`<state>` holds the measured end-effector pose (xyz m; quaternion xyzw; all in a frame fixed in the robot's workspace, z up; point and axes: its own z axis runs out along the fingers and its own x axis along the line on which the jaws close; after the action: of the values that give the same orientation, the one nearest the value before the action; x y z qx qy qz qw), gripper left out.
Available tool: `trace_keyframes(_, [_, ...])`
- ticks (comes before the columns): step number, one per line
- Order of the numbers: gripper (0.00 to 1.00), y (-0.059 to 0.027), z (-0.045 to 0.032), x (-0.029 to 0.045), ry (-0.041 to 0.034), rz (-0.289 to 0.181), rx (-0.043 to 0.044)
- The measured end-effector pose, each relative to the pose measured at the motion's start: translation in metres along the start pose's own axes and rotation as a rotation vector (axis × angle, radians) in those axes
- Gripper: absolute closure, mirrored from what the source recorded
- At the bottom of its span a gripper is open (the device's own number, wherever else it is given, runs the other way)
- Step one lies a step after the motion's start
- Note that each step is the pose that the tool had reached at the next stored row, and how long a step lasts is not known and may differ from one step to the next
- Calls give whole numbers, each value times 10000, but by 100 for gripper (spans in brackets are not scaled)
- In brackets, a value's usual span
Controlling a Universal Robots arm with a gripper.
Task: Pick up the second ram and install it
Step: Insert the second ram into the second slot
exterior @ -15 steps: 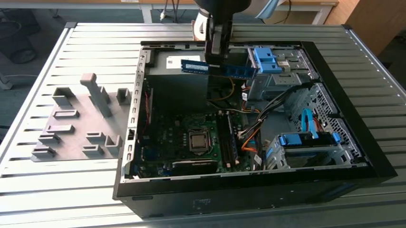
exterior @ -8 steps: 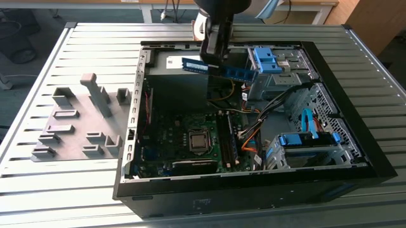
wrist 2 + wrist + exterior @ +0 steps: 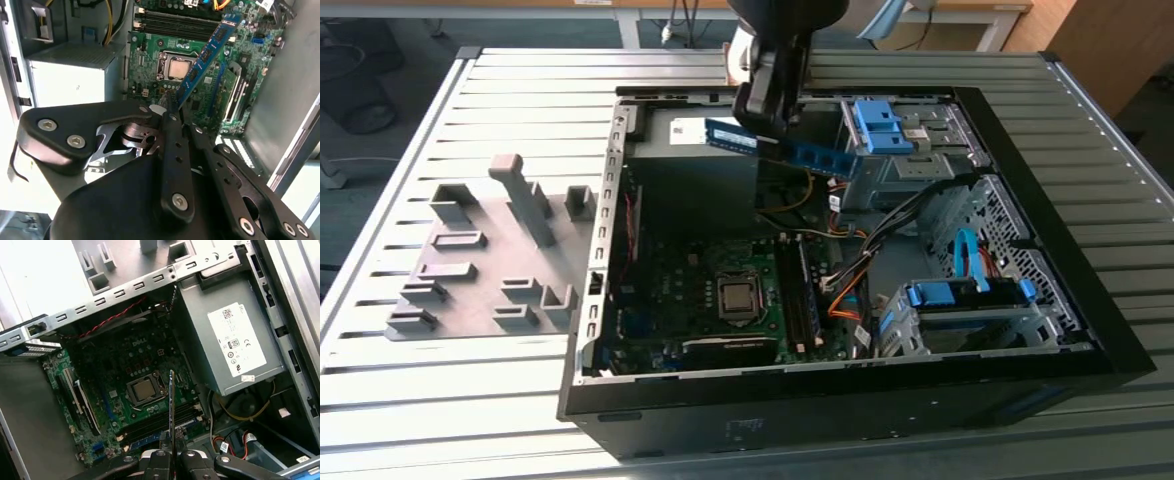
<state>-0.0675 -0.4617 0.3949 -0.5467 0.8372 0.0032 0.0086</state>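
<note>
The second ram (image 3: 811, 153) is a long blue-green board with black chips. It hangs level above the open computer case, over the power supply (image 3: 683, 165). My gripper (image 3: 767, 122) is shut on it near its middle. In the second wrist view the ram (image 3: 207, 55) sticks out from the black fingers (image 3: 170, 130) over the motherboard (image 3: 150, 75). In the first wrist view the ram (image 3: 171, 400) is seen edge-on above the gripper (image 3: 171, 452). The long black memory slots (image 3: 160, 422) lie beside the processor socket (image 3: 143, 390).
The black case (image 3: 854, 400) lies open on a slatted metal table (image 3: 454, 400). A grey plate with holder blocks (image 3: 480, 260) sits at the exterior view's left. Blue drive brackets (image 3: 881, 125), a drive cage (image 3: 967, 310) and orange and black cables (image 3: 847, 290) crowd the case's right side.
</note>
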Motion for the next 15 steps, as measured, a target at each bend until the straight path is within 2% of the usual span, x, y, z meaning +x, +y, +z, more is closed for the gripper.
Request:
trace_keyframes(10, [86, 0, 6, 0, 5, 1143, 21])
trace_keyframes(15, [86, 0, 11, 0, 8, 1977, 35])
